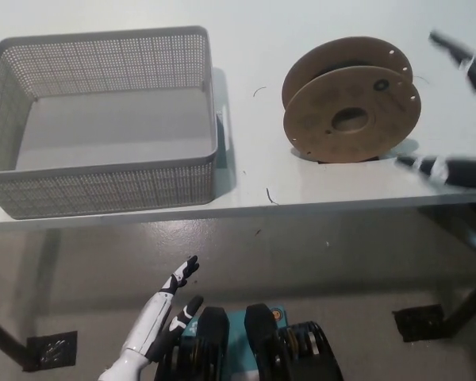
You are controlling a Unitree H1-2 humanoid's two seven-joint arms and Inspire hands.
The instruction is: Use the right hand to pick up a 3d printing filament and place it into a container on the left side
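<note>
Filament spool [351,101] stands on edge on the white table [301,32], right of centre, w/ its round cardboard face and centre hole turned toward the camera. Dark filament is just visible between the two flanges near the top. It casts a shadow at its base and nothing touches it.

Right hand [460,119] is at the far right edge of the pic, above the table and just right of the spool. It's motion-blurred, so detail is poor: one black finger w/ a white band shows upper right, another lies low beside the spool's lower right rim. The two are spread wide w/ the spool's right side roughly between them; the hand looks open and has hold of nothing, though contact w/ the spool can't be ruled out given the blur.

Grey mesh basket [103,186] sits on the table's left part, well apart from the spool, w/ a cut-out handle on its left wall. Its inside shows only the bare floor.

Left hand [168,305] hangs low at lower left, below the table's front edge, fingers apart and pointing up-right, holding nothing.

A few short dark filament scraps [270,195] lie on the table near the front edge and around the spool.
</note>
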